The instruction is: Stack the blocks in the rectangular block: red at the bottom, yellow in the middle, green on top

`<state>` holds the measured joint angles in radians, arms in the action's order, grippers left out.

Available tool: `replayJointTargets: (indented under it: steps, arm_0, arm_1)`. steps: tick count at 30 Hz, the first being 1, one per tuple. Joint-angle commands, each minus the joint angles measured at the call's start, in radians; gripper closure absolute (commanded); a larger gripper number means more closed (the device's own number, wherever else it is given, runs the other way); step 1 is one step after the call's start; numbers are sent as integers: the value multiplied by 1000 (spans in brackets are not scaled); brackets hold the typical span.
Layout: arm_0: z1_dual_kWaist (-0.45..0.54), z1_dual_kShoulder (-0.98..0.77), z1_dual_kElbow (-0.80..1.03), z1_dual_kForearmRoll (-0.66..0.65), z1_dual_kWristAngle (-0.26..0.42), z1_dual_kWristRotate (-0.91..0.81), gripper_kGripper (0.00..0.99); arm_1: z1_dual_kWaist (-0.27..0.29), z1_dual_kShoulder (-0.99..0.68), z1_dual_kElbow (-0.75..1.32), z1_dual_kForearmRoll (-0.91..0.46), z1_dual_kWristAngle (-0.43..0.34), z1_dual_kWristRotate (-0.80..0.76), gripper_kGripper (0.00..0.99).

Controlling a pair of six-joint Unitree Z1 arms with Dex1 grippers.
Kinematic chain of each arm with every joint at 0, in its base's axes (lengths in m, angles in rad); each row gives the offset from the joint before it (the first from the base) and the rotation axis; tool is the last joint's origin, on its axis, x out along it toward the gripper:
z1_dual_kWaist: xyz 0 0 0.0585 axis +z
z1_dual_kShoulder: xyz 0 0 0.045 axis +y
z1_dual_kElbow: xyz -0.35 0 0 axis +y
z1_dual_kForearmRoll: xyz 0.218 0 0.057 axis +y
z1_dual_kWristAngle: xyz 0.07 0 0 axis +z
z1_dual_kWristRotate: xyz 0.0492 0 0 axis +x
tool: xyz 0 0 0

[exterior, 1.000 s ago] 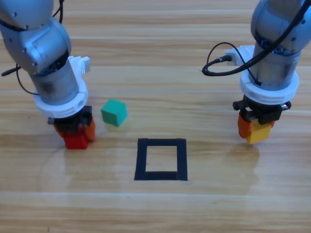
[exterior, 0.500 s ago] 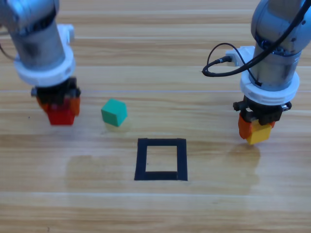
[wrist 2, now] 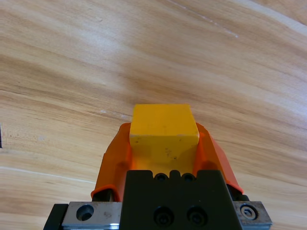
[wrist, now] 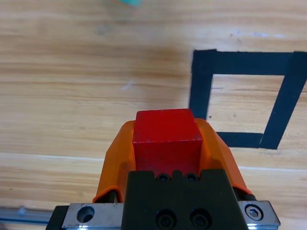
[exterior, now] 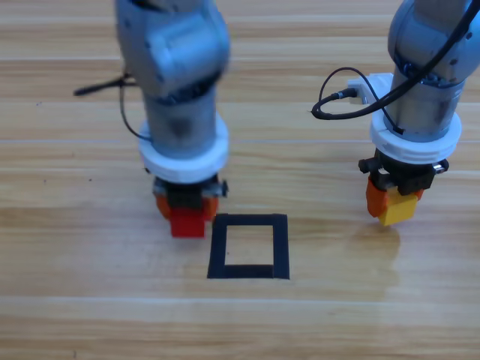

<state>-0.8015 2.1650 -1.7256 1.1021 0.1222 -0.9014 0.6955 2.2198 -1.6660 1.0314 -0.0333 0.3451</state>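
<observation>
Two arms hung over the wooden table (exterior: 67,300), each with a cube pinched in its orange jaws. The left gripper (exterior: 187,214) was clamped on the red cube (exterior: 187,223), and from above that cube sat just beside the left edge of the black tape rectangle (exterior: 249,247), outside the outline. In the left wrist view the left gripper (wrist: 168,143) had its jaws pressed against both sides of the red cube (wrist: 166,142), with the tape rectangle (wrist: 245,103) lying ahead and to the right; the rectangle held nothing but bare wood. Whether the red cube touched the table or hung above it could not be told.

The right gripper (exterior: 393,201) stood well apart from the rectangle, off to its right, and gripped the yellow cube (exterior: 397,210). The right wrist view showed the right gripper (wrist 2: 164,139) closed against the sides of the yellow cube (wrist 2: 164,130), with only wood grain beyond it.

Only a sliver of the green cube (wrist: 129,2) showed, at the top edge of the left wrist view, on the table and away from the rectangle's near corner. In the overhead view the left arm covered the spot, so the green cube could not be seen there.
</observation>
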Motion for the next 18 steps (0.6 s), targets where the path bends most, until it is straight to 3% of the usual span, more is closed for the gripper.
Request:
replayJointTargets:
  steps: [1,18]
  arm_0:
    - [-68,88,-11,-45,-21,-42,969]
    - [-77,116,8,-165,-79,-8,961]
  arm_1:
    - [-24,-68,29,-2,12,3,758]
    - [-33,-80,35,-13,21,5,758]
